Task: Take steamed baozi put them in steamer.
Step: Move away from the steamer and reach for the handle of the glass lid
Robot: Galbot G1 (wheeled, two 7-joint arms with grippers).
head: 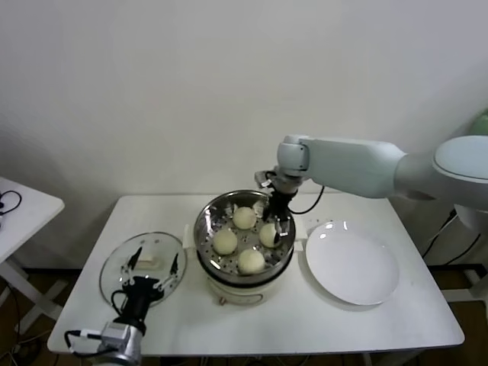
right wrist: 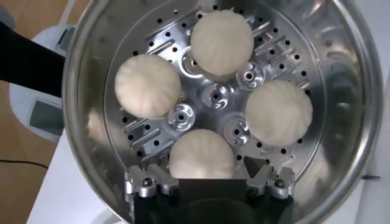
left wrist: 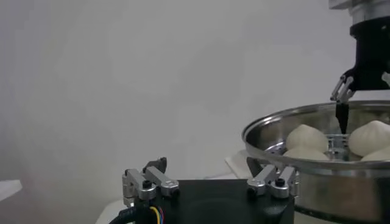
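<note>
I see all four steamed baozi [head: 244,217] inside the steamer [head: 204,229] at the desk's [head: 396,320] middle. My right tool [head: 273,204] hangs spread wide above them, empty; left tool [head: 152,268] waits wide open near the front-left corner.

- The right arm [head: 358,164] has a smooth, glossy white shell with rounded joints, ending in a silver-grey wrist collar.
- A thin black cable loops beside that wrist.
- The right gripper [head: 278,211] is black with slim metal fingers [right wrist: 148,181] fixed by dark screws.
- The left gripper [head: 152,267] is a black block with silver finger mounts [left wrist: 148,181], each carrying a black screw.
- Yellow, blue and dark wires run from its base.
- The left wrist has a silver-grey collar with a black cable.
</note>
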